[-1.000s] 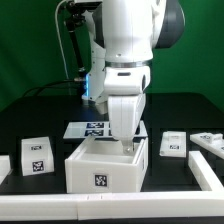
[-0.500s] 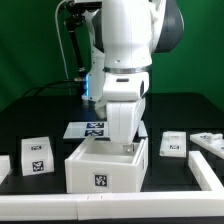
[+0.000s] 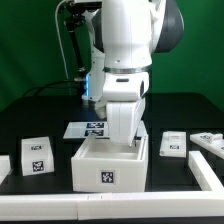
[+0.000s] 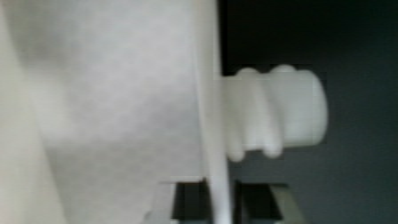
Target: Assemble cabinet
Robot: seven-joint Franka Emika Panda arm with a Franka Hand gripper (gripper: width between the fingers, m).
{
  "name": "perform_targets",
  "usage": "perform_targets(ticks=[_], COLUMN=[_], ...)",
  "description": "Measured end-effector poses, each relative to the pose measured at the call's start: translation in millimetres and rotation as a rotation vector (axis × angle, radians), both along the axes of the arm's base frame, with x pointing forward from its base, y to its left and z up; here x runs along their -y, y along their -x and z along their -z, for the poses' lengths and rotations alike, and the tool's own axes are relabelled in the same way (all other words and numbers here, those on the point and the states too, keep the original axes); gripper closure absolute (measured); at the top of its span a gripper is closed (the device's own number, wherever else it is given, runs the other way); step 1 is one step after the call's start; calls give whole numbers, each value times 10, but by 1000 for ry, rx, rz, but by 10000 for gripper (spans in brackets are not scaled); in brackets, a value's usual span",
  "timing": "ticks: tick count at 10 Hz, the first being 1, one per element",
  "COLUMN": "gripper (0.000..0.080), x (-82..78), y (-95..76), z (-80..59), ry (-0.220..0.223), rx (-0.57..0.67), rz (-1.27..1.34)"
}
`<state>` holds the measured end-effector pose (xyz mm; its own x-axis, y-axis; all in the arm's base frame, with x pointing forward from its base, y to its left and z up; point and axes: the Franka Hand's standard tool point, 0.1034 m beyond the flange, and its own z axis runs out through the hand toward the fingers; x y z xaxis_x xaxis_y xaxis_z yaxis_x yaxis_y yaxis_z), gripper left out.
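The cabinet (image 3: 108, 166), a large white box with a square tag on its front face, stands on the black table near the front. My gripper (image 3: 128, 143) reaches down at its rear right wall, with the fingertips hidden behind the rim. In the wrist view the cabinet's thin white wall (image 4: 221, 120) runs edge-on between my two dark fingers (image 4: 191, 203), and the gripper (image 4: 224, 203) is shut on it. A ribbed white knob (image 4: 285, 108) sticks out from that wall's outer side. The inner dividers are hidden.
The marker board (image 3: 88, 128) lies behind the cabinet. A small white tagged block (image 3: 37, 155) stands at the exterior view's left, with another (image 3: 3, 165) at the edge. Two white tagged parts (image 3: 175, 143) (image 3: 208, 141) lie at the right. A white rail (image 3: 100, 208) borders the front.
The cabinet has shifted a little toward the exterior view's right and turned to face the camera more squarely, with the gripper holding its wall. The arm lowered slightly.
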<state>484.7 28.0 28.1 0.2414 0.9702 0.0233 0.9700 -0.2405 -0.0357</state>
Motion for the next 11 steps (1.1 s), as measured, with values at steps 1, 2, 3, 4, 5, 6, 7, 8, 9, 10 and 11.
perform_targets(ticks=[1,2,3,4,5,6,7,8,9,10,11], gripper=[765,765,765,765,765,765,765,765,765,765,765], x=[0,0,0,0,0,0,1,21,9,-31,-63], y=[-1,-2,-2,-2,-2,-2,-2,-25,-54,-77,-104], z=[-1,-1,-1,-1,-1,-1,-1,-11,-19,-4,-2], ry=[0,0,0,0,0,0,0,2,7,19,27], rx=[1,1,1,1,1,1,1,6,12,16,21], rz=[0,0,0,0,0,0,-5,-105,-156,-217,-244])
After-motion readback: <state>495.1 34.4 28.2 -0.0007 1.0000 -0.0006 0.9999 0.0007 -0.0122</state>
